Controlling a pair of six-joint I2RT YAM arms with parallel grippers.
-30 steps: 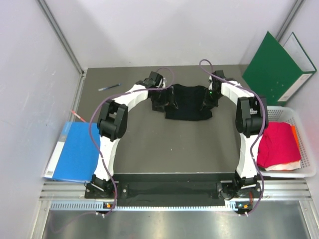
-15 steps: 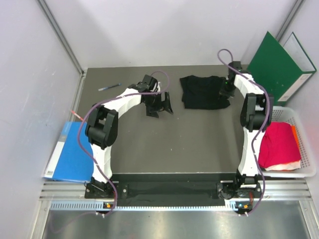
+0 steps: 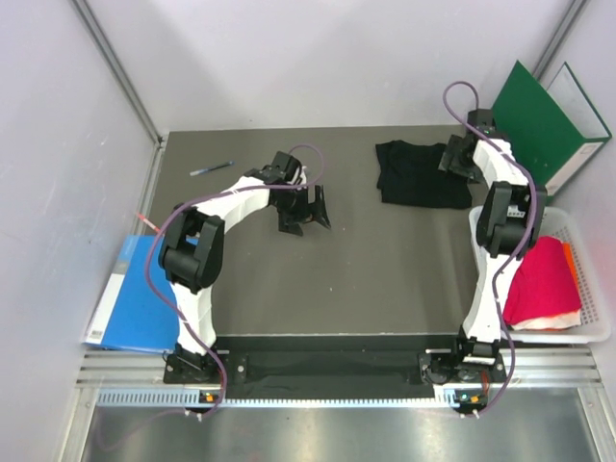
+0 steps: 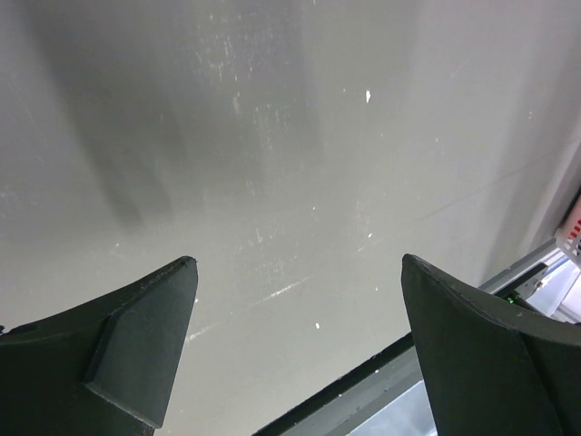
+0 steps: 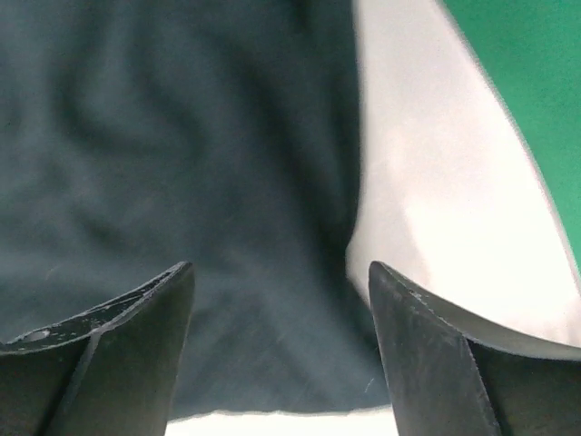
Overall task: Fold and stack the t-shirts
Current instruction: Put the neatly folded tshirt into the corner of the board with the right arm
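Has just let go with the right gripper [image 5: 280,272]: spread apart now, pinching nothing, hanging low over the soft black cloth t-shirt [image 3: 422,175]. Was clamped tight on that shirt's edge a second ago, out at the table's middle and well to the left of the white plastic slatted basket [image 3: 595,332]. Has since hauled it rightward and away from the arm bases. Now lies flat in a compact folded shape on the dark grey table [image 3: 385,279], just beyond the basket's far left corner and a little short of the tall green cardboard folder [image 3: 535,127].

Had already dropped its side with the left gripper [image 3: 306,210]. Held wide open in the wrist view, grasping nothing, over bare tabletop far to the left of the basket.

Probably marks the black shirt as folded and meant as the base of a stack. Leaves the crumpled magenta-red t-shirt [image 3: 539,277] inside the basket, untouched, with strips of white and orange cloth at its edges. Likely calls next for closing the right gripper on the black cloth again, at its left edge.
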